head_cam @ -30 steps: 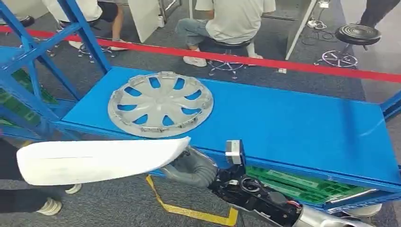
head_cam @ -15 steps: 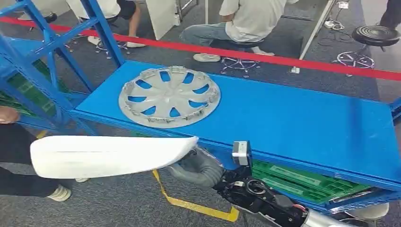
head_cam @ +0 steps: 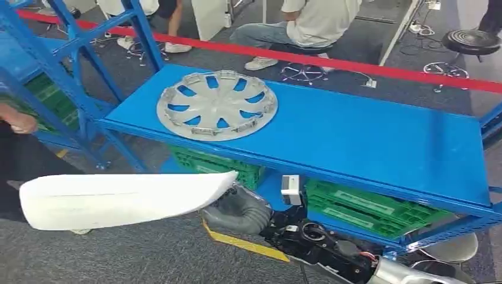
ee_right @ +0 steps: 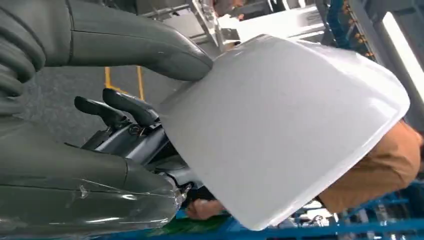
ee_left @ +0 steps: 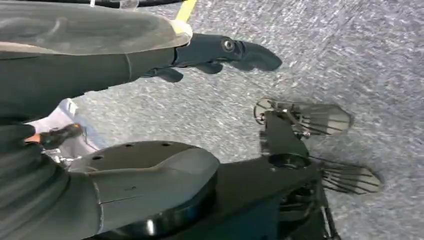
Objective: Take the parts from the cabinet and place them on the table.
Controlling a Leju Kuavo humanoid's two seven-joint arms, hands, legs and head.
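The right hand grips one end of the white part, thumb on top, dark fingers beneath. Left hand fingers extended, holding nothing.

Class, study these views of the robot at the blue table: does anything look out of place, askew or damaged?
Nothing looks damaged or spilled. The silver wheel cover lies flat on the blue table. The right hand holds the white panel by one end, so it juts out sideways, level, in front of the table.
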